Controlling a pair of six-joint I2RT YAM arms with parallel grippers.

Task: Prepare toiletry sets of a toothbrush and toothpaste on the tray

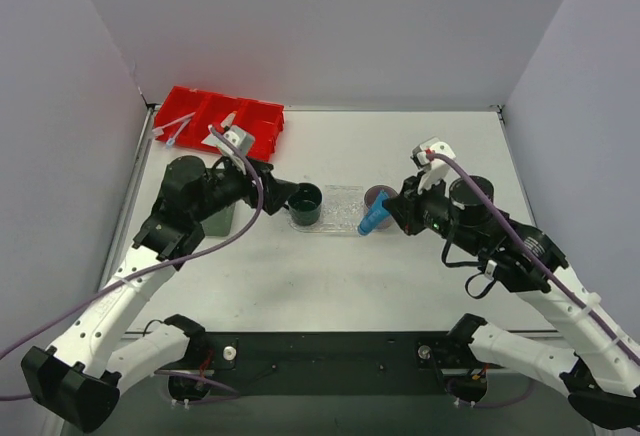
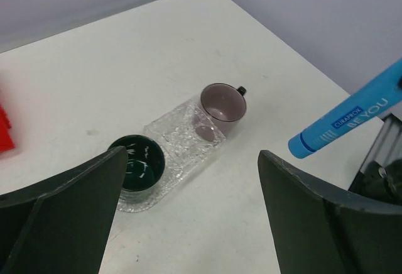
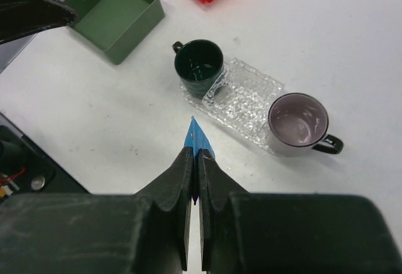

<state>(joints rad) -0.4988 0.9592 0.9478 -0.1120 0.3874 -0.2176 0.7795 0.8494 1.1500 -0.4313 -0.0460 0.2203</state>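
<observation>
Two pale toothbrushes (image 1: 172, 128) far left, in the end compartment of a red three-compartment bin (image 1: 262, 114) at the counter's (image 1: 420, 146) back corner, tips poking over the rim. More small white pieces in the middle compartment; too small to name.

Next right: left claw (image 2: 191, 161), reached out toward the middle of the counter, fingers (image 2: 81, 192) spread wide, nothing between them. Hovers just left of the dark green mug (image 2: 137, 167).

Below the left arm: dark green square tray (image 3: 116, 13), mostly hidden in the top view, bare inside as seen from the right wrist.

Centre: clear bumpy rectangular tray (image 3: 248, 95) flat on the counter. Dark green mug upright on its left end, handle pointing away from the tray. Mauve mug (image 3: 298, 123) upright at the right end, on or over the tray's edge; cannot tell which. Bare textured plastic between the two mugs.

Right of centre: bright blue toothpaste tube (image 2: 352, 120), lettered "CURAPROX BE YOU", held off the counter, tilted, cap end lowest. In the top view, just in front of the mauve mug and beside the tray's right end; not on the tray.

Far right: right claw (image 3: 193, 161), fingers pinched tight on the tube's flat end.
</observation>
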